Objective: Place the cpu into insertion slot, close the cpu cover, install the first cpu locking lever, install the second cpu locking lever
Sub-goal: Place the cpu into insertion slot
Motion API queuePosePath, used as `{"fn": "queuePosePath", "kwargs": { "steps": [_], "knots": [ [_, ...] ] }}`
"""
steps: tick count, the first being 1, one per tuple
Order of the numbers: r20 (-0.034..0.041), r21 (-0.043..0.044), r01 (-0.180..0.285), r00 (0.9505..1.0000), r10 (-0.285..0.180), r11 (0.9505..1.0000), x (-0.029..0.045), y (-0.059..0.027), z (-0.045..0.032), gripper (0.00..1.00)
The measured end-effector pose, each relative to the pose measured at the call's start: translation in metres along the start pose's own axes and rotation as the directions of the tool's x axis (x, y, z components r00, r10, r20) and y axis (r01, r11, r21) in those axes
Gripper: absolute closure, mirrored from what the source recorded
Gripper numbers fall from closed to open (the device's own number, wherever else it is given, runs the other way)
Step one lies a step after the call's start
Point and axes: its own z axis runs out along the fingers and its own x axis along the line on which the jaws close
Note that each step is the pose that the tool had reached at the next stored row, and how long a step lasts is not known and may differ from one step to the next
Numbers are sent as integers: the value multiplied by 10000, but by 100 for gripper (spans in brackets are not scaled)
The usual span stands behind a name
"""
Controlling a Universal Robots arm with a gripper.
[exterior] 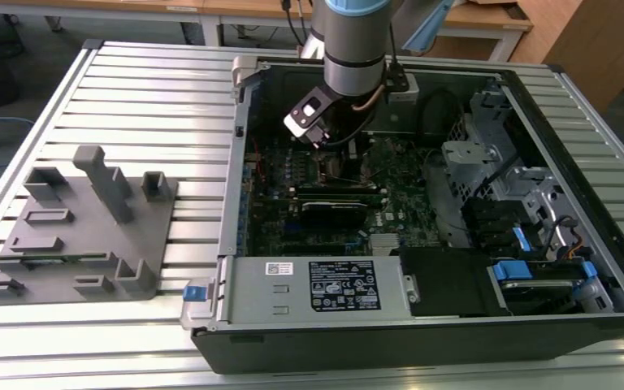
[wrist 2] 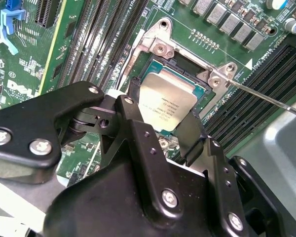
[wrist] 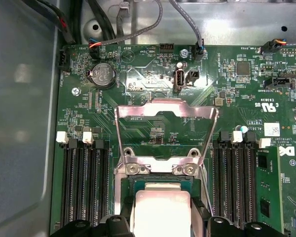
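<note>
— While the thin silver metal-frame cpu cover [wrist: 130, 111] is raised beyond the claw [wrist 2: 160, 108], what is clamped?
— The flat silver-beige square cpu [wrist 2: 170, 96], held level for seating in the dark-centred, silver-rimmed insertion slot [wrist 2: 190, 76] beneath.

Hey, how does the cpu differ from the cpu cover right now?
The cpu is a solid pale square; the cpu cover is a silver frame with an open centre. The cpu lies low over the insertion slot in the gripper; the cpu cover stands swung up. Both look metallic and socket-sized.
</note>
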Motion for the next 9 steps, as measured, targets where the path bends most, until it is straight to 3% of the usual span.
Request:
{"fn": "queuePosePath", "kwargs": {
  "steps": [9],
  "knots": [
    [2, 1, 0, 10000, 0, 10000, -1, -3, 21, 46]
  ]
}}
